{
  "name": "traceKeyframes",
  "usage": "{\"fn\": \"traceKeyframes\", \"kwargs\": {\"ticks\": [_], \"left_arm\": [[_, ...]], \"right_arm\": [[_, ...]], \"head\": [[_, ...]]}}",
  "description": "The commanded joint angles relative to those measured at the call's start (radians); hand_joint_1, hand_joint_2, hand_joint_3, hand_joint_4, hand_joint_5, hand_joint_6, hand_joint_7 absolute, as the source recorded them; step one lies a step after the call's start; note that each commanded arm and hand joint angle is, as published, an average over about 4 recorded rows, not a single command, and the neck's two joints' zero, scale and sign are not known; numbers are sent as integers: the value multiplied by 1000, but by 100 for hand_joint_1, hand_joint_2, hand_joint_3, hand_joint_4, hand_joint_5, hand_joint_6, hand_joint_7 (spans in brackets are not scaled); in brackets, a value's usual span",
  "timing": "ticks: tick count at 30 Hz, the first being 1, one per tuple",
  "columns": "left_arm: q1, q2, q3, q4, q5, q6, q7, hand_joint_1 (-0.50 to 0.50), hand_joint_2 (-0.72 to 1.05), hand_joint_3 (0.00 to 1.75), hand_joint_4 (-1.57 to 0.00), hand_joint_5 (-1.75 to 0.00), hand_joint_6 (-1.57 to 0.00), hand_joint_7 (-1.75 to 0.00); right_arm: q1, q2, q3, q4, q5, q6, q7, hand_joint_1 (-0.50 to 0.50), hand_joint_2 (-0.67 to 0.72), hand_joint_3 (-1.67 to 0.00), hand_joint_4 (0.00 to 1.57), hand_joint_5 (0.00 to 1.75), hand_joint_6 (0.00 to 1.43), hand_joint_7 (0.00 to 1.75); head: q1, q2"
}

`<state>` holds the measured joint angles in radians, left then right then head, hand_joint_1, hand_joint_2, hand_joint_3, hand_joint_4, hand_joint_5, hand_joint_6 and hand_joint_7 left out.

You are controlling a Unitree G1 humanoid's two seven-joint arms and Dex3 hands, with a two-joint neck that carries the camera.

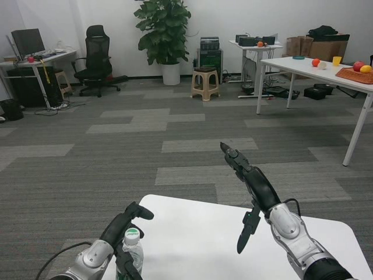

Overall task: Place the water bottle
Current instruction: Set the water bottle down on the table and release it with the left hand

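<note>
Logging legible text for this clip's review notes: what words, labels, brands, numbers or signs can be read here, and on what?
None can be read.
Water bottle, held in the left hand: its label is too small and blurred to read.
Monitor on the far desk: screen dark, no text.
Cardboard boxes at the back: any print is too small to tell.
Right hand: no markings visible.

Both forearms are smooth silver shells, rounded and glossy, ending in darker collars at the wrist. The left hand (125, 224) and right hand (250, 181) are matte black, with slim segmented fingers. A thin black cable loops off each wrist. The right arm turns black again near the elbow.
</note>
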<state>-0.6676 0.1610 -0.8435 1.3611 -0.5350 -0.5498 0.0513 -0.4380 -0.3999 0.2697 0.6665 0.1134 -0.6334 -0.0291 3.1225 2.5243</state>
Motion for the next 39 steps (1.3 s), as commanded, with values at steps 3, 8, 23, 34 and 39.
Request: {"fn": "traceKeyframes", "kwargs": {"ticks": [3, 8, 23, 34, 39], "left_arm": [[19, 17, 28, -20, -10, -3, -41, -50, -46, 9, 0, -175, 0, -87], [28, 22, 33, -35, -38, 0, -86, -50, -46, 9, 0, -175, 0, -65], [79, 52, 116, -73, -86, 2, -202, -50, -37, 9, 0, -175, 0, -42], [101, 64, 201, -74, -86, 2, -211, -50, -37, 9, 0, -175, 0, -35], [103, 68, 210, -77, -86, 2, -211, -50, -37, 9, 0, -175, 0, -35]], "right_arm": [[-16, -3, 5, -1, 6, -6, -8, -29, 53, 0, 0, 0, 0, 0], [-16, -2, 4, -1, 6, -6, -8, -29, 53, 0, 0, 0, 0, 0], [-29, -2, 9, 14, 6, -6, -8, -29, 53, 0, 0, 0, 0, 0], [-39, 1, 16, 27, 6, -6, -8, -29, 53, 0, 0, 0, 0, 0], [-44, 3, 18, 34, 6, -5, -8, -29, 53, 0, 0, 0, 0, 0]], "head": [[-3, -2], [-1, -2], [5, -8], [8, -14], [8, -17]]}}
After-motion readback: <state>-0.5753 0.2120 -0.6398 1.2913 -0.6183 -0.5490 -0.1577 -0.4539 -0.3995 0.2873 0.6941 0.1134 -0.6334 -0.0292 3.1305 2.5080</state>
